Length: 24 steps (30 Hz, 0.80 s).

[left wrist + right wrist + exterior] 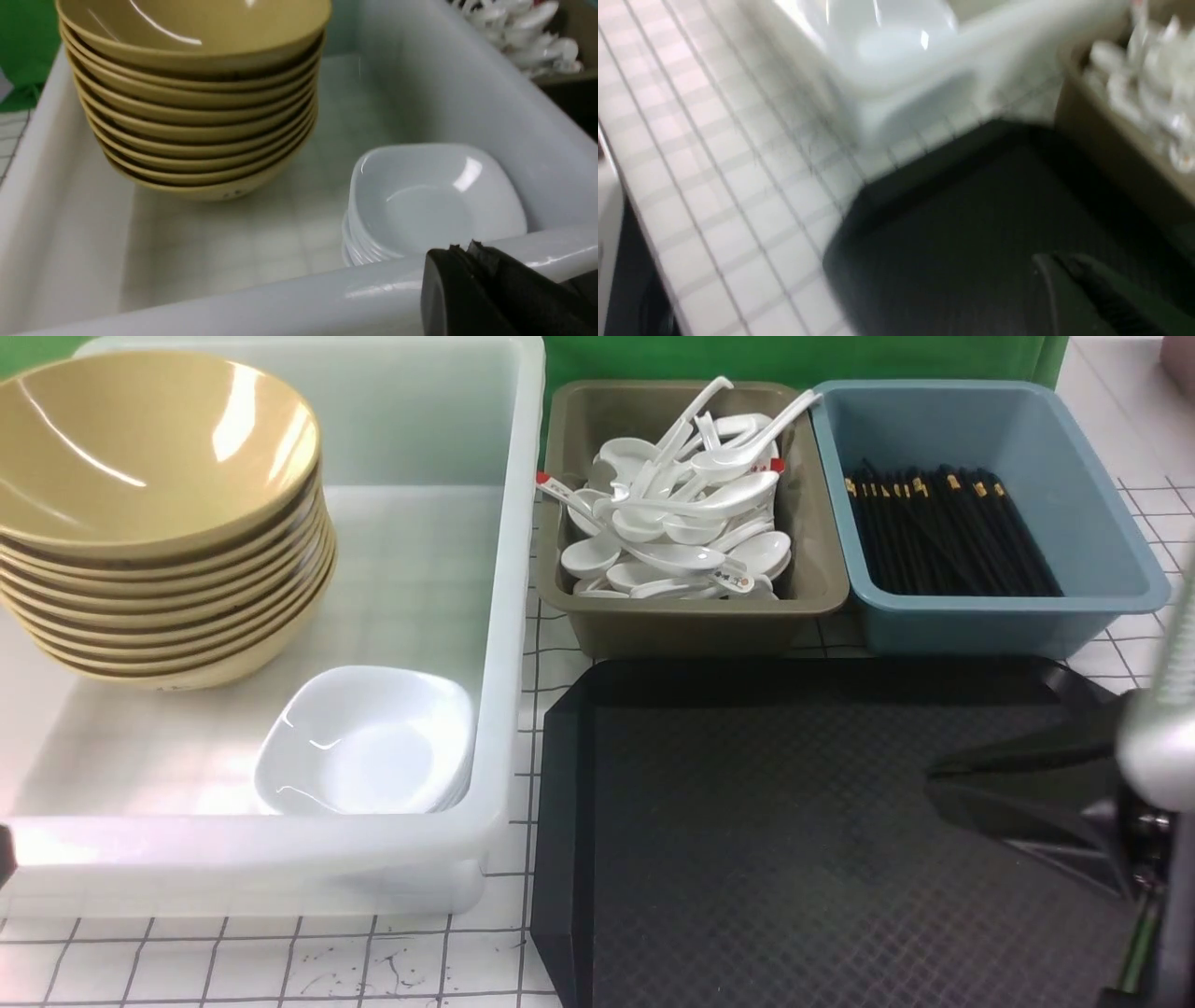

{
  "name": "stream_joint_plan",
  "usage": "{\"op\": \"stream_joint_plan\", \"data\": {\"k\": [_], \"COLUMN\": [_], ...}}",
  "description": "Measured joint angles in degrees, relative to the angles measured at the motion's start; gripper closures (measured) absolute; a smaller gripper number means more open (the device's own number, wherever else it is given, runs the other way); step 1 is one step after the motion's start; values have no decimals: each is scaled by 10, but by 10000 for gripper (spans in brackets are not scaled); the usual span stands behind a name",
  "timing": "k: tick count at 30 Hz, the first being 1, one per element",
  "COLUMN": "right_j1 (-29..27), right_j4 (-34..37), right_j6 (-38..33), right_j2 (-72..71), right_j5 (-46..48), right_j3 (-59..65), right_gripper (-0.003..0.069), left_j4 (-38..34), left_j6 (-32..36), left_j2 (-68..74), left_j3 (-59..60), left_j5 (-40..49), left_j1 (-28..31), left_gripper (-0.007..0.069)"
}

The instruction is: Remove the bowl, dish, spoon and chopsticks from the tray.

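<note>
The black tray point(747, 821) lies bare at the front right; it also shows in the right wrist view point(948, 242). A tan bowl point(140, 439) tops a stack of bowls in the white tub point(509, 616). A white dish point(369, 742) tops a small stack beside it; both show in the left wrist view, bowl point(196, 28) and dish point(434, 200). White spoons point(681, 513) are piled in the olive tub. Black chopsticks point(943, 532) lie in the blue tub. My left gripper point(462, 249) is shut and empty at the tub's near rim. My right gripper point(931, 782) is shut and empty above the tray's right side.
The olive tub point(691, 625) and blue tub point(980, 625) stand side by side just behind the tray. The white tub sits left of the tray on a white gridded tabletop point(280, 961). A green backdrop point(794, 355) is behind. The right wrist view is blurred.
</note>
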Motion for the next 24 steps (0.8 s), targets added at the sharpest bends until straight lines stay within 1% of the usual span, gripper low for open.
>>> {"op": "stream_joint_plan", "data": {"k": [3,6,24], "right_j1": [0,0,0], "right_j4": [5,5,6], "right_j6": [3,3,9], "right_j2": [-30,-34,-34], "right_j5": [-74,-97,-98], "right_j3": [31,35,45], "right_gripper": [610,610,599], "left_j4": [0,0,0], "left_j6": [-16,-18,-21], "left_j2": [-37,-40,-40], "left_j3": [27,36,36], "left_j5": [-6,-5,-2], "left_j1": [0,0,0], "left_gripper": [637,637,638]}}
